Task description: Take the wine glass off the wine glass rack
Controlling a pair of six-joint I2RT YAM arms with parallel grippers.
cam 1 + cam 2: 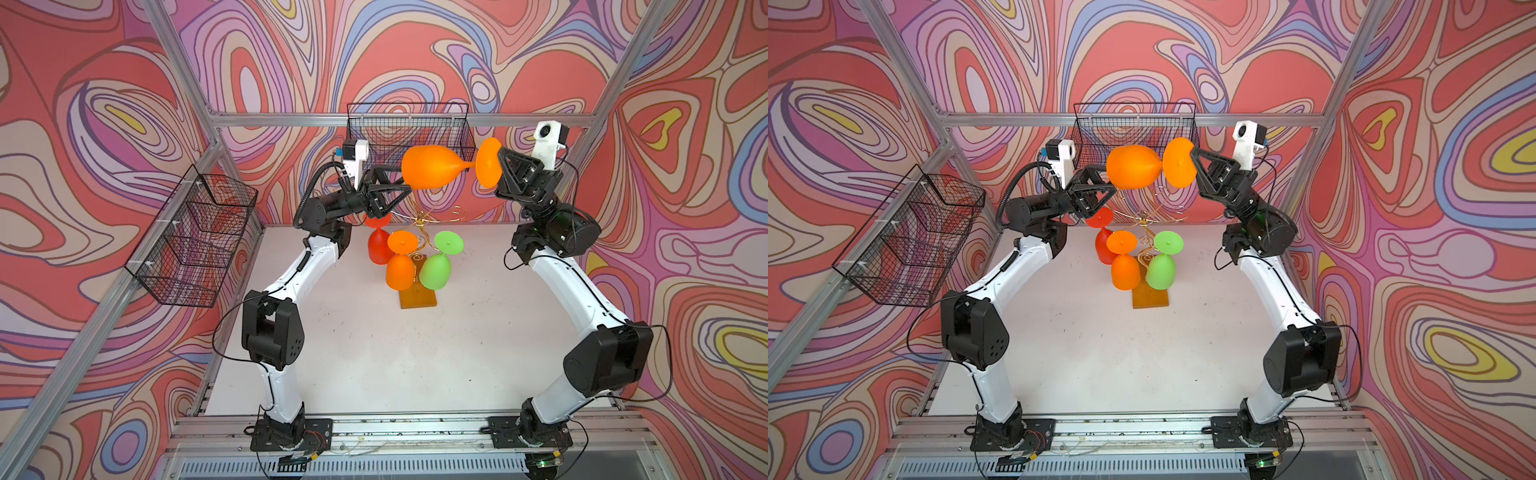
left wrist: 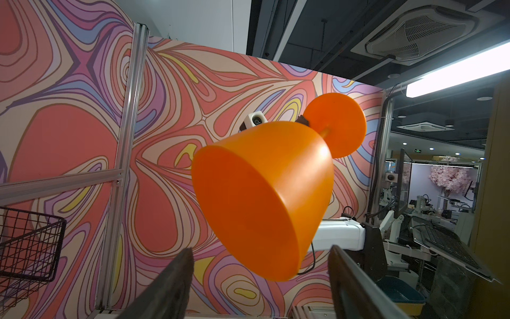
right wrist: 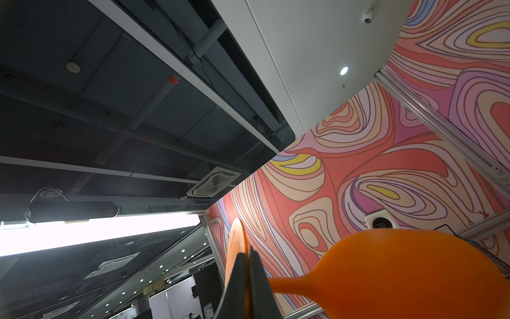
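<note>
Wine glass [image 1: 432, 168], orange opaque plastic, is hanging sideways above the gold wire wine glass rack [image 1: 422, 220], clear of its hooks, so apparently already unhooked. Right gripper [image 3: 247, 262] is clamping the disc foot edge-on, bearing the whole weight; left gripper [image 2: 260, 248] is hovering with fingers [image 2: 171, 281] spread either side of the bowl's rim, not visibly touching, probably for a handover. Long axis is lying roughly level: mouth facing the left gripper, foot the right. Three more glasses [image 1: 401, 270] are dangling inverted below.

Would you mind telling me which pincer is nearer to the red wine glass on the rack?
Left. The left pincer hovers just above the red wine glass; the right pincer is across the rack, clamped on the foot of the raised orange glass.
</note>
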